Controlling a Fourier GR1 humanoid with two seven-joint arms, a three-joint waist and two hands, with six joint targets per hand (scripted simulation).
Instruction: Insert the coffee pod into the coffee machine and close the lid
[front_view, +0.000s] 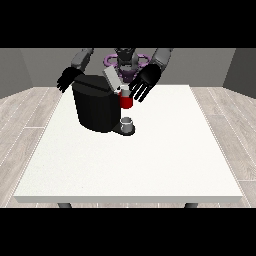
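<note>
I see the hand at the view's right, fingers spread, just beside the lid, which is up. I can't spot the pod. I should push the lid down slowly.

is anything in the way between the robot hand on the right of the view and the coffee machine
Nothing visible. The robot hand at the view's right, fingers spread, hangs just beside the raised lid of the coffee machine, above a red thing at the machine. The pod itself cannot be made out.
</note>
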